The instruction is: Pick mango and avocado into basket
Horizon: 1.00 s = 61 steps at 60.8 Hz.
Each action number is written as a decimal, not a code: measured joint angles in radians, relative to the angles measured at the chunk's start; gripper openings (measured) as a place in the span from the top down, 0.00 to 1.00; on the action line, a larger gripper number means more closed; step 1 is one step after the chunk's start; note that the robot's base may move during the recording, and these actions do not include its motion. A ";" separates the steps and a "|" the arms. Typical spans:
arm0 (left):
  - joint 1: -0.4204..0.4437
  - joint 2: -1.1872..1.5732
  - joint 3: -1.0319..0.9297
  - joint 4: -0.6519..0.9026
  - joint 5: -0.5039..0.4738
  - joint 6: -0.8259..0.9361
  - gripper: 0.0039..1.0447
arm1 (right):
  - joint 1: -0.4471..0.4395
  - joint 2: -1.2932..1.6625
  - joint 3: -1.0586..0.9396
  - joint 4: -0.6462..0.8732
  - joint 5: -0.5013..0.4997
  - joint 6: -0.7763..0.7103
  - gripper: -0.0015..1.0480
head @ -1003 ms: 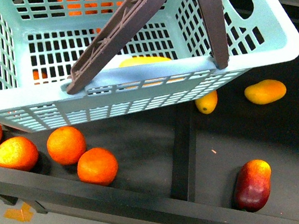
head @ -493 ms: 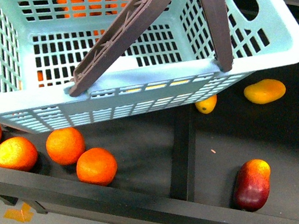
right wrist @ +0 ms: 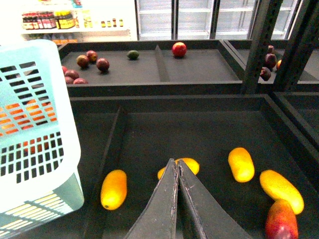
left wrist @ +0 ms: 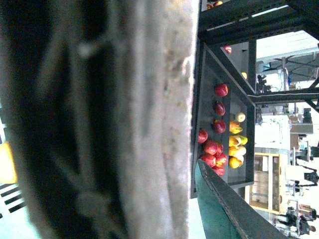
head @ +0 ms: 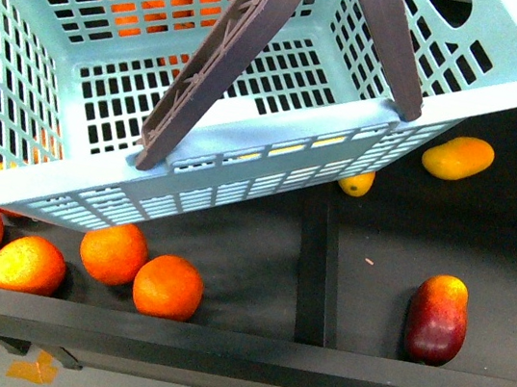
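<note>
The basket hangs tilted across the upper left of the front view, its brown handle running out of the top of the frame, above oranges on a dark shelf. At the bottom centre of the right wrist view, the right gripper has its jaws pressed together and empty, tips just in front of a mango. A blurred surface covers the left and middle of the left wrist view, so the left gripper's state cannot be told.
</note>
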 joint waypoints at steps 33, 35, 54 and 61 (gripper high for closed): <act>0.000 0.000 0.000 0.000 -0.005 0.002 0.72 | -0.001 -0.287 -0.125 -0.148 -0.007 -0.001 0.98; 0.000 0.000 0.000 0.000 -0.005 0.002 0.72 | -0.001 -0.303 -0.125 -0.164 -0.006 -0.002 0.98; 0.001 0.000 0.000 0.000 -0.008 0.001 0.72 | -0.001 -0.330 -0.126 -0.174 -0.006 -0.002 0.47; 0.001 0.000 0.000 0.000 -0.008 0.001 0.72 | -0.001 -0.330 -0.126 -0.174 -0.005 -0.002 0.29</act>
